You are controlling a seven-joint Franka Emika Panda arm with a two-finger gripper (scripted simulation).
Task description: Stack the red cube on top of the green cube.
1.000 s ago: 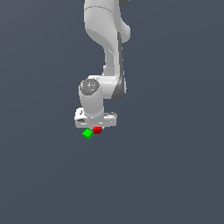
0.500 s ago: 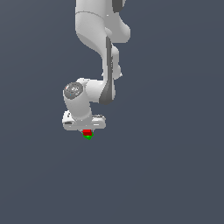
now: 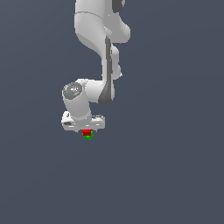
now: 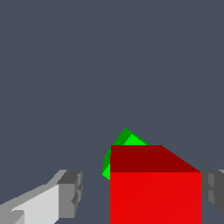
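In the exterior view the gripper (image 3: 87, 130) hangs low with the red cube (image 3: 86, 131) directly over the green cube (image 3: 89, 136). In the wrist view the fingers (image 4: 70, 193) stand spread, one clear of red. Placing looks done; next, lift straight away.

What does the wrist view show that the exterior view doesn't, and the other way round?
Only the wrist view shows the fingers apart, with a gap between one pad and the red cube, and the green cube turned at an angle to the red one behind it. Only the exterior view shows the whole white arm reaching down, with the gripper low over the cubes. Both show the red cube against the green cube on the plain grey floor, under the gripper.
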